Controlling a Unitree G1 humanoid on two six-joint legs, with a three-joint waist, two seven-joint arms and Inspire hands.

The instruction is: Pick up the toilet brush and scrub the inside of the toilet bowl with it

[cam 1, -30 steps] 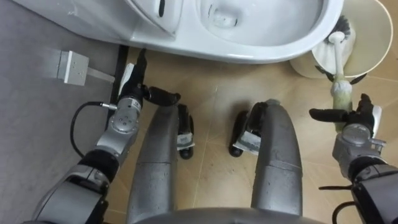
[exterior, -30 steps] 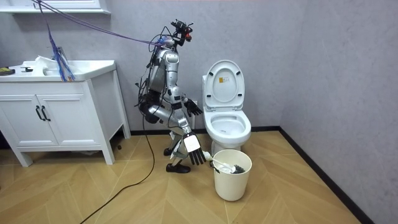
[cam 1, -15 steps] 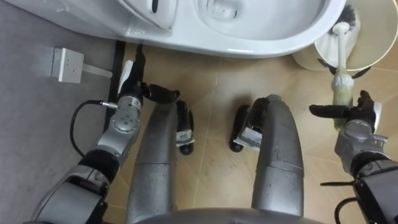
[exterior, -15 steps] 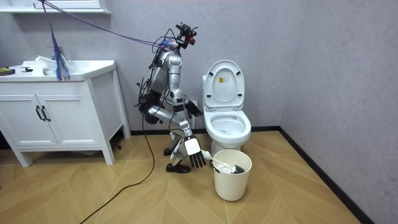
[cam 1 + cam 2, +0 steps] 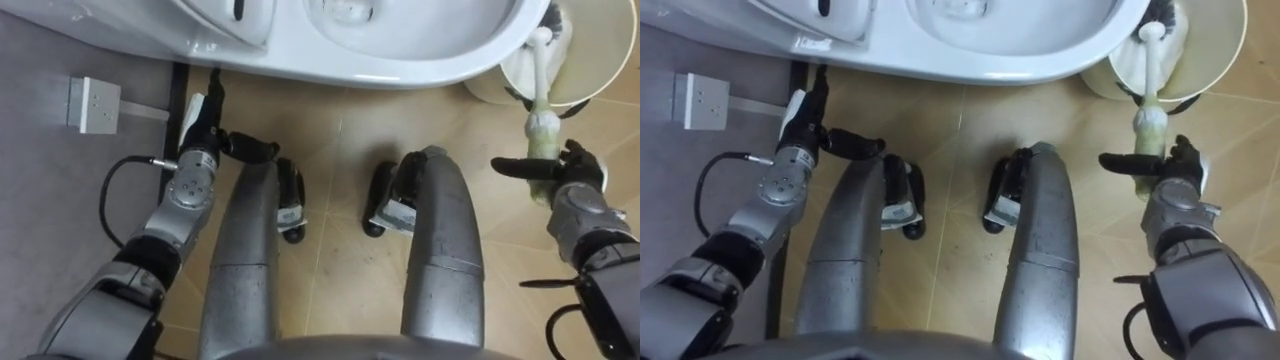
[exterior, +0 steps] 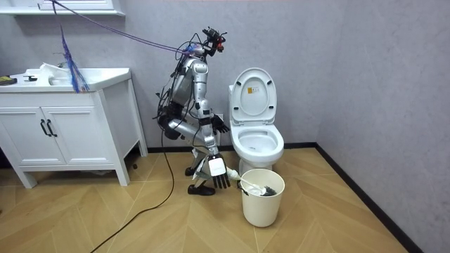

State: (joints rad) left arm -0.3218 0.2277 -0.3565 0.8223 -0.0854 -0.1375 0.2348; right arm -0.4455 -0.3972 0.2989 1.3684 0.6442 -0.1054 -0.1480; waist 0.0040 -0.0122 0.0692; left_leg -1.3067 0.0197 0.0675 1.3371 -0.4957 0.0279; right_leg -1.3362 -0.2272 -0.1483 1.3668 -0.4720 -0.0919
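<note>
The white toilet (image 5: 420,62) stands open in front of me, its lid raised in the room view. A cream bin (image 5: 600,70) sits beside it on my right and holds the toilet brush (image 5: 541,85), with the dark head down inside and the pale handle leaning out toward me. My right hand (image 5: 572,190) is at the handle's lower end. Its thumb is stretched out straight across the handle and its fingers are spread, not curled round it. My left hand (image 5: 193,165) hangs open near the toilet's base by the wall, holding nothing.
I stand facing the toilet (image 6: 256,140), with the bin (image 6: 262,200) on the wooden floor beside my right leg. A white wall socket (image 5: 95,105) sits on the grey wall at my left. A white vanity cabinet (image 6: 63,133) stands at the room view's left.
The whole eye view has slid a little as my head moved. In the room view my right hand has edged slightly nearer the bin. Both hands keep the same open pose.
</note>
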